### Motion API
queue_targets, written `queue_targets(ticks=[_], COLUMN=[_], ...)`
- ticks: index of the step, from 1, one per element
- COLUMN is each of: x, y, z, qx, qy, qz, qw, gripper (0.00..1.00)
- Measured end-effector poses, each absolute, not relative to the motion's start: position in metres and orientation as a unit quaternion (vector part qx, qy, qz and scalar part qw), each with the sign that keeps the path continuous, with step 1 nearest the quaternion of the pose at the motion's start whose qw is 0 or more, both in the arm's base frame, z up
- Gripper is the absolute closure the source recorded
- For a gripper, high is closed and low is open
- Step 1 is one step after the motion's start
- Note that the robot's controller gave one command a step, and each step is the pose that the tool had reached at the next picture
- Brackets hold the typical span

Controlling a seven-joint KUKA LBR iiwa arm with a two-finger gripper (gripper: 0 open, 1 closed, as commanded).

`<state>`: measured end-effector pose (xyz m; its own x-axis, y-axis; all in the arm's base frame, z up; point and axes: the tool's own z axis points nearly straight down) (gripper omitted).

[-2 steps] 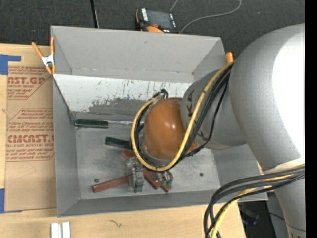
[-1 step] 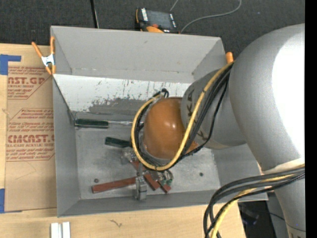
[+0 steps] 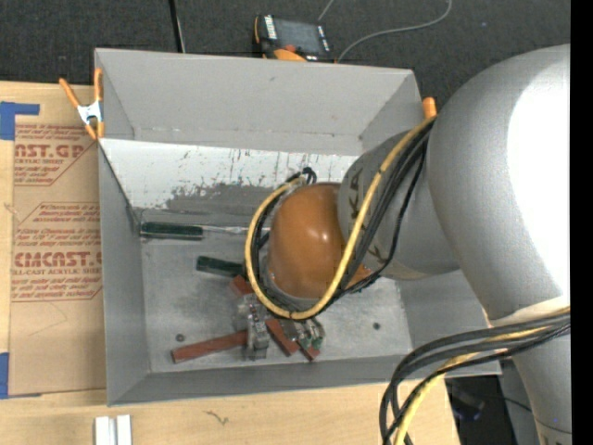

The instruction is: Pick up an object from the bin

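Note:
My gripper [image 3: 254,330] is low in the bin's front middle, under the arm's orange cover. It stands at the right end of a flat red-brown strip [image 3: 206,347] that lies along the bin's front wall. Just to its right lies a small red and green piece [image 3: 304,340]. A short dark green thing [image 3: 219,266] lies a little behind and left of the gripper, partly hidden by the cover and its cables.
A long dark green tool [image 3: 171,231] lies at the back left of the floor, against the sloping back wall. The arm and its cables cover the right half of the bin.

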<state>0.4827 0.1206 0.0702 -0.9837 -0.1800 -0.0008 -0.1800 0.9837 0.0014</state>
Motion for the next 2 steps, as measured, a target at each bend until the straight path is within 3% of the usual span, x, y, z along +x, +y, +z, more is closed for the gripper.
queue_targets(ticks=[1,2], x=[0.483,0.503], y=[0.121,0.111], z=[0.07,0.187], qx=[-0.09,-0.178], qy=[0.996,0.984], qz=[0.001,0.0], qw=[0.0,0.004], gripper=[1.0,1.0])
